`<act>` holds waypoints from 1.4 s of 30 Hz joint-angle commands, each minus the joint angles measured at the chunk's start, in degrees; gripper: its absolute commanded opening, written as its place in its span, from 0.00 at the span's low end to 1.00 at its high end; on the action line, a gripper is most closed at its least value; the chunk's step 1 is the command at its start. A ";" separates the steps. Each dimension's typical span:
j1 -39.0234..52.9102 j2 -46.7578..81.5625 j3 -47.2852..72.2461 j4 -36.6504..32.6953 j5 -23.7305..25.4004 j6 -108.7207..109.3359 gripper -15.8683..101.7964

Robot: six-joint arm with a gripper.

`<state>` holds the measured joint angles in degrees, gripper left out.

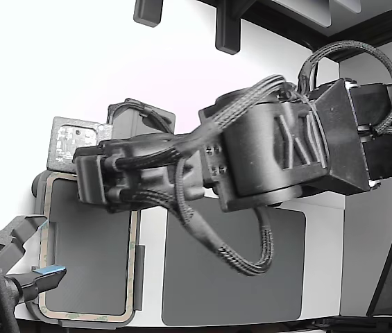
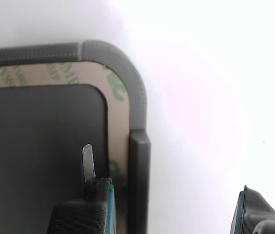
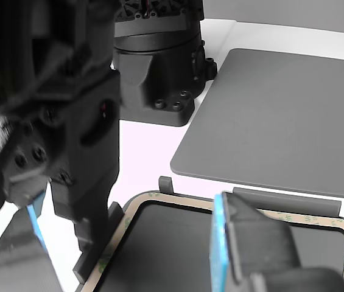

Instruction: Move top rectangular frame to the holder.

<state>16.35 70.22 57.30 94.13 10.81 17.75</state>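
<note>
Top rectangular frame [image 2: 120,114] lies seated in the holder [image 2: 136,105].
My gripper [image 2: 169,209] hangs over its corner, jaws wide, gripping nothing.

The arm [image 1: 286,146] reaches across the exterior view from three o'clock toward nine o'clock, roughly level, its bulky dark wrist housing wrapped in braided cables [image 1: 251,257] that loop down at six o'clock. Its gripper [image 2: 171,209] points down at the desk, jaws spread wide apart with nothing between them. In the wrist view one blue-padded finger [image 2: 91,209] sits at seven o'clock, with a thin metal tip rising from it, and the other finger [image 2: 254,214] sits at five o'clock. A second arm's gripper [image 1: 36,281] shows at eight o'clock in the exterior view, blue-tipped, low near the corner.
</note>
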 commanded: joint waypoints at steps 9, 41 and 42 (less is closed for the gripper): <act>-7.03 19.60 8.44 -0.79 3.78 -4.04 0.98; -16.79 94.04 91.76 -39.38 -3.60 -11.07 0.98; -16.70 95.80 92.90 -39.46 -4.31 -11.51 0.98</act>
<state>0.44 162.07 149.41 55.11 7.21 6.77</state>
